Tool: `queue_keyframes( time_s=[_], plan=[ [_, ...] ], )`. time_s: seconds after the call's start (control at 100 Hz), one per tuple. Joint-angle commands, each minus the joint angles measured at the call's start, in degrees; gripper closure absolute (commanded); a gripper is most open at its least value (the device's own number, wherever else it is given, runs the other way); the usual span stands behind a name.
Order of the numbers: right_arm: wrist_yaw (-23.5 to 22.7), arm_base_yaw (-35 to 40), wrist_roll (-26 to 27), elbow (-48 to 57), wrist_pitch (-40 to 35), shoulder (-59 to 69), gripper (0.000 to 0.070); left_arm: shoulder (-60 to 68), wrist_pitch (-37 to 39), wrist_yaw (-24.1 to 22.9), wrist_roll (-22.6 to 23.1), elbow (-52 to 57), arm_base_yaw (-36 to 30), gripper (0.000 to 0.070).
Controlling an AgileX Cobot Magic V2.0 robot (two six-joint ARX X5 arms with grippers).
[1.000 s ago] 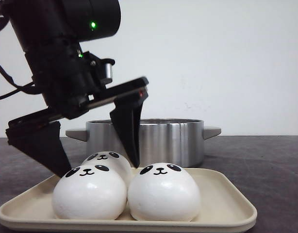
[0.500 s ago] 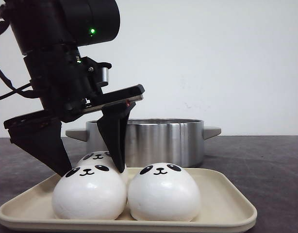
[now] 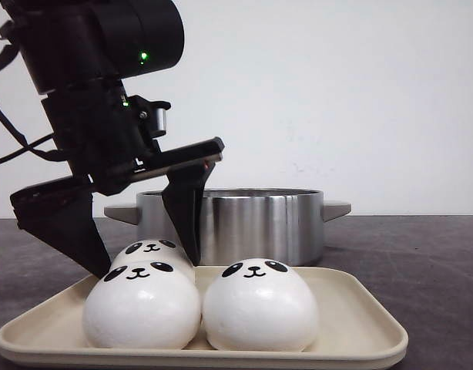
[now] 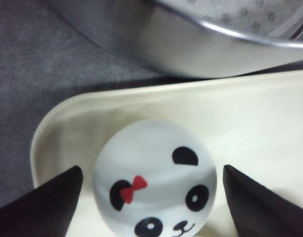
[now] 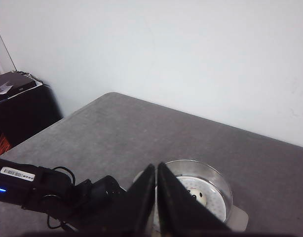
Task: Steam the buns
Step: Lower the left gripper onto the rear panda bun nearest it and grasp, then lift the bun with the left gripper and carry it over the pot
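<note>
Three white panda buns sit on a cream tray: one front left, one front right, one behind. My left gripper is open and low over the tray, one finger on each side of the rear bun. In the left wrist view that bun has a red bow and sits between the fingertips, which do not touch it. A fourth bun lies in the steel pot. My right gripper is shut and empty, high above the pot.
The steel pot with side handles stands just behind the tray, on a dark grey table. Its perforated steamer insert shows in the left wrist view. A white wall is behind. Black equipment stands beyond the table's far corner.
My left gripper has shifted left and a little lower. Its right finger moved from beside the front right bun to beside the rear bun. The rear bun has moved a little to the left; the two front buns have not moved.
</note>
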Motion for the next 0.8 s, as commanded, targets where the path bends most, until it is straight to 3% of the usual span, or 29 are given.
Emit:
queue_keyframes(
  time_s=[0.0,0.36,0.42,0.5,0.59,0.79],
  plan=[
    [0.20,0.72,1.01,1.07,0.24,0.48,0.0700,2.16,0.00,-0.07,-0.44,1.01,-0.48,0.0139],
    [0.20,0.72,1.01,1.07,-0.57,0.50,0.0700,4.96,-1.14,1.36,-0.44,1.01,-0.52,0.0170],
    [0.20,0.72,1.01,1.07,-0.72,0.50,0.0700,4.96,-1.42,1.36,-0.44,1.01,-0.52,0.0272],
    [0.22,0.72,1.01,1.07,-0.77,0.52,0.0700,4.96,-1.62,1.42,-0.44,1.01,-0.55,0.0495],
    [0.22,0.72,1.01,1.07,-0.77,0.52,0.0700,4.94,-1.99,2.32,-0.42,1.29,-0.85,0.0700],
    [0.48,0.72,1.01,1.07,-0.70,0.52,0.0700,2.40,-2.43,2.91,0.61,2.60,-1.73,0.0700]
  ],
)
